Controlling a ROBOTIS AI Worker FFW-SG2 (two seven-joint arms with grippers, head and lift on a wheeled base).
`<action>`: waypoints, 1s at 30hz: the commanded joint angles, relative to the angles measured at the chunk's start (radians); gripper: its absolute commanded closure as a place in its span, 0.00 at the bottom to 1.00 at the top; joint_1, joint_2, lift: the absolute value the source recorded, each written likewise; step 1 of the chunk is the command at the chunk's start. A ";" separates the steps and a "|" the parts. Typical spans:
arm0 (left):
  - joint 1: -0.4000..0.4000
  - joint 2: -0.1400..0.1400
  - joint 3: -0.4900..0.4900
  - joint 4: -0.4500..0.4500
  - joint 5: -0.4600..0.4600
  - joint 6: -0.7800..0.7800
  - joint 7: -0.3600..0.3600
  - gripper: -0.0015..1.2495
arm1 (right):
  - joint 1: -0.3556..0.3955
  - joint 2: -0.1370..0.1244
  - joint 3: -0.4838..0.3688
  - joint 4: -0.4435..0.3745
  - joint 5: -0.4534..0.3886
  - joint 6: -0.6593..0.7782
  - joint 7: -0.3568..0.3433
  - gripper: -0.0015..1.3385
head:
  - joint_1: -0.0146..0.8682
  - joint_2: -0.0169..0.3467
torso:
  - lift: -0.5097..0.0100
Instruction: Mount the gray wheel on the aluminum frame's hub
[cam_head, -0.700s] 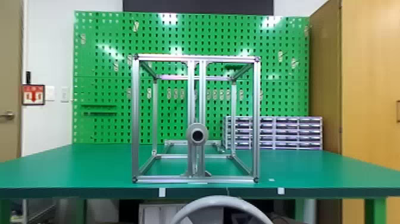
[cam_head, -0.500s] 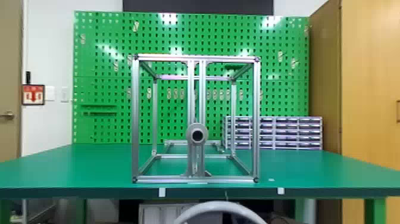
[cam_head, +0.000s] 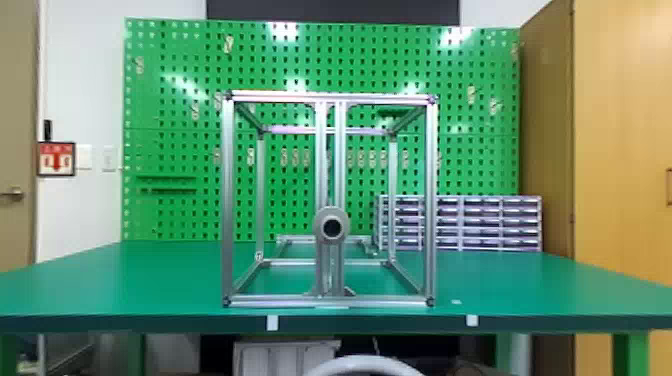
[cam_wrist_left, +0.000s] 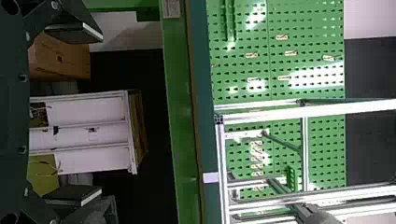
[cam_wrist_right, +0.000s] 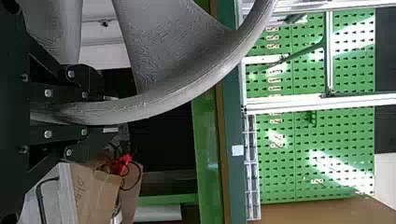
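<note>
Between fingers of right claw, gray wheel, pinched by rim; left claw wide. Ahead of right claw, hub on frame: off-center pinch may tilt wheel, causing jam.

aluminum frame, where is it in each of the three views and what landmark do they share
Head view: the aluminum frame stands centrally on the green tabletop.
Left wrist view: it lies sideways beyond the table's edge, with its left front post showing.
Right wrist view: also sideways, partly behind the gray wheel, with its right front post showing.
Shared landmark: the green pegboard behind the frame.
</note>
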 joint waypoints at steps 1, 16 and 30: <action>0.000 0.000 -0.003 0.000 0.002 0.001 0.000 0.11 | 0.001 -0.003 0.002 0.003 -0.004 0.000 0.000 0.82 | 0.01 0.06 | 0.02; 0.003 -0.001 -0.003 0.000 -0.001 0.002 0.001 0.11 | -0.012 -0.003 0.000 -0.009 -0.025 0.054 0.000 0.82 | 0.01 0.06 | 0.02; 0.002 -0.001 -0.007 0.000 0.004 0.005 0.001 0.11 | -0.039 -0.004 -0.008 -0.088 -0.051 0.160 -0.005 0.82 | 0.01 0.06 | 0.02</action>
